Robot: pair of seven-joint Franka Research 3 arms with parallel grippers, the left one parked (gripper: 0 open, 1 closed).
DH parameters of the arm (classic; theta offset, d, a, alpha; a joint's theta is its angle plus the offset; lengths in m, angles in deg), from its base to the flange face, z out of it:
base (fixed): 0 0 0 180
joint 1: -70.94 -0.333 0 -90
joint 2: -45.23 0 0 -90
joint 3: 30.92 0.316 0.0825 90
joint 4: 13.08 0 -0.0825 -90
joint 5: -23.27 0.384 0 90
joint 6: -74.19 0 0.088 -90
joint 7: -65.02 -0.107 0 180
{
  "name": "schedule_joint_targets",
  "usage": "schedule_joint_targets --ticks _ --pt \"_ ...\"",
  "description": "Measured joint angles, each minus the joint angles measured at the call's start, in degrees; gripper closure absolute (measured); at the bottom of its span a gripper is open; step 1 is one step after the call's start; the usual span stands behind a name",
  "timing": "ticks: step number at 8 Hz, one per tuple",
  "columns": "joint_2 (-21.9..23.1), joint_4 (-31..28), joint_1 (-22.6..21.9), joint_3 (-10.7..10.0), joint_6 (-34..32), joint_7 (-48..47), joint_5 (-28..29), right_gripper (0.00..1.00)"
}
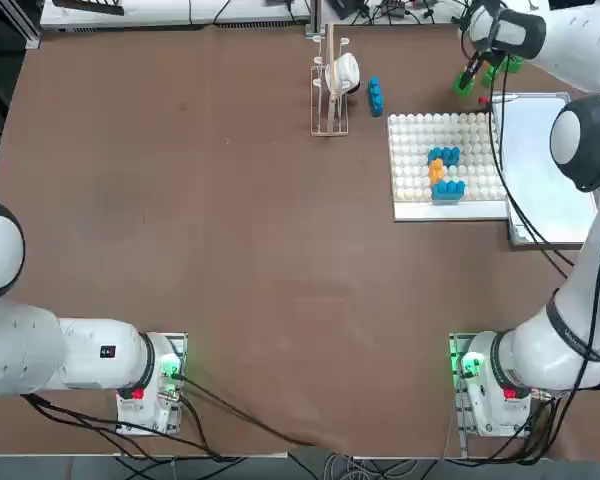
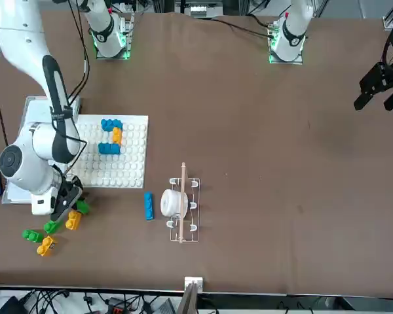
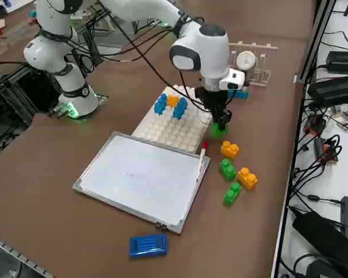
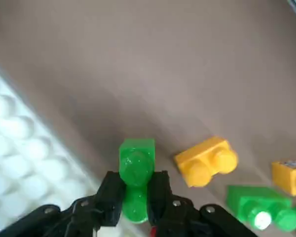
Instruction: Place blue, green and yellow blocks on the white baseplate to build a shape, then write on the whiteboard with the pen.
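Gripping a green block (image 4: 136, 170) between its two fingers (image 4: 110, 195), the right hand (image 3: 221, 123) hangs just above the desk (image 1: 210, 260), beside the far right corner of the white baseplate (image 1: 412, 150). The block is clamped, studs showing past the fingertips. In the top view this hand sits at about one o'clock from the baseplate, close to the whiteboard (image 1: 545, 170) and its far edge. On the baseplate stand blue blocks (image 1: 444, 157) with a yellow-orange block (image 1: 436, 172) touching them, clustered near the plate's middle. Loose blocks lie on the desk near the hand: a yellow one (image 3: 229, 149), a green one (image 3: 227, 169), another yellow (image 3: 247, 178) and another green (image 3: 232, 193). The pen (image 3: 201, 156) lies along the whiteboard's edge nearest them. A lone blue block (image 1: 376, 96) rests at eleven o'clock from the baseplate, beside a small wire rack (image 1: 329, 95).
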Motion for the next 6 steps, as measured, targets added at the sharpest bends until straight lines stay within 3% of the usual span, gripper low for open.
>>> schedule_joint_targets --ticks 3,6 --pt "5.98 -5.98 -1.96 0.26 -3.70 -16.48 0.11 0.72" --pt "10.87 -15.45 -2.22 0.31 0.61 -33.92 0.25 0.72"
